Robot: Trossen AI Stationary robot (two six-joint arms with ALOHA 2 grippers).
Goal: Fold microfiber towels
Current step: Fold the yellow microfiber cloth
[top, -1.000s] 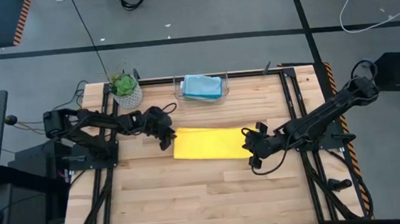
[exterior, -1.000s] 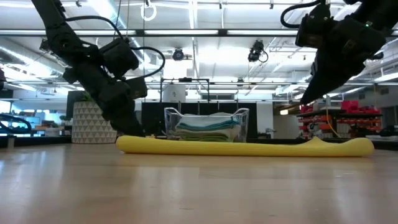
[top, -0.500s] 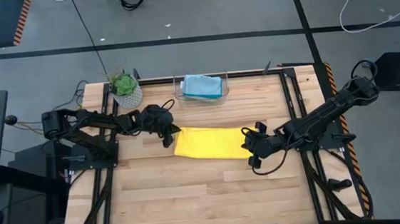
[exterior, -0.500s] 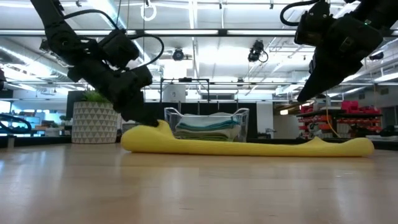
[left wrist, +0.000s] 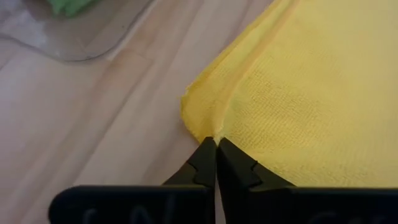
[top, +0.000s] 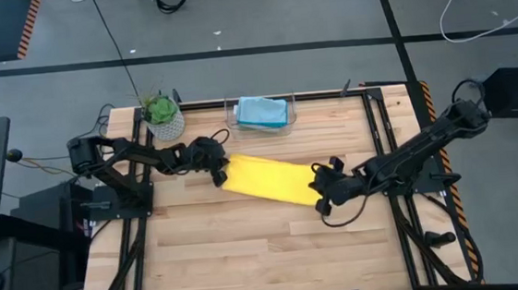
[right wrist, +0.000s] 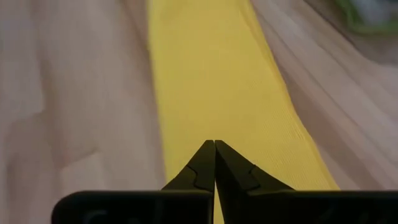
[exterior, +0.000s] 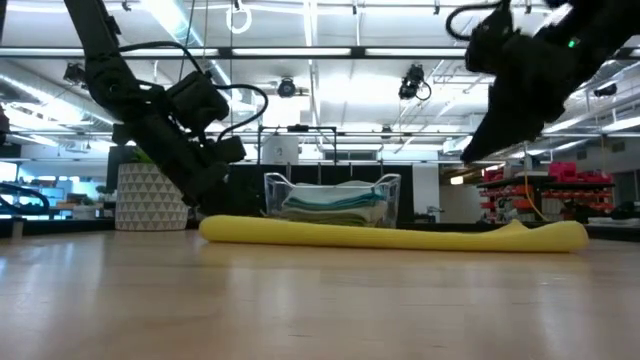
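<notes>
A folded yellow towel (top: 269, 181) is laid as a long strip across the middle of the table (top: 249, 257), slanting from the left toward the right edge. Its left end is pinched by the closed left gripper (top: 220, 174), and its right end lies below the closed, empty right gripper (top: 319, 194). More folded towels, a light blue towel (top: 260, 111) on top, are held in a clear bin (top: 286, 118) at the far edge, beside a potted plant (top: 162, 115) near the far left corner.

High overhead, low table-level, wrists close; all share yellow towel (top: 268, 181).
</notes>
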